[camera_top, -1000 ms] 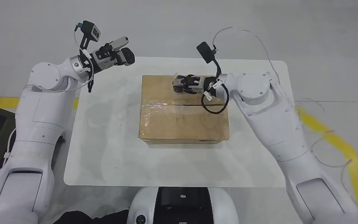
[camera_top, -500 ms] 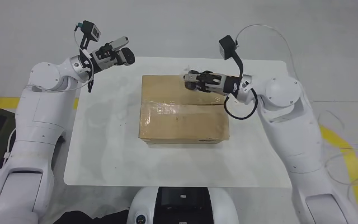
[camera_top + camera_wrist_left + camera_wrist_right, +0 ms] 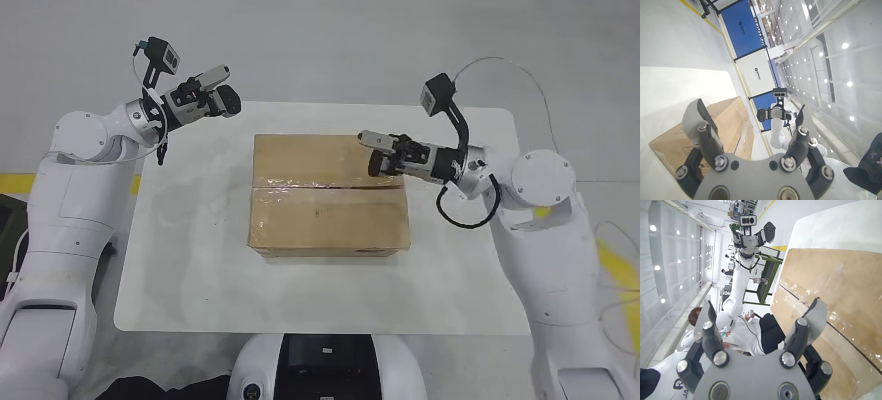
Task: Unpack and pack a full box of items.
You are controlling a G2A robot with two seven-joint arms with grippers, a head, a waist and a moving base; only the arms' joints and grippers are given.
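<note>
A: Top view – where's the box being shown?
B: Mid-table, closed, seam being covered w/ clear tape.
A: R gripper?
B: Being held over the box's far right part, jaws spread, nothing gripped. Contact w/ cardboard can't be told.
A: L gripper?
B: Being held up by the table's far left corner, well apart from the box; jaws spread wide, nothing btwn them.
</note>
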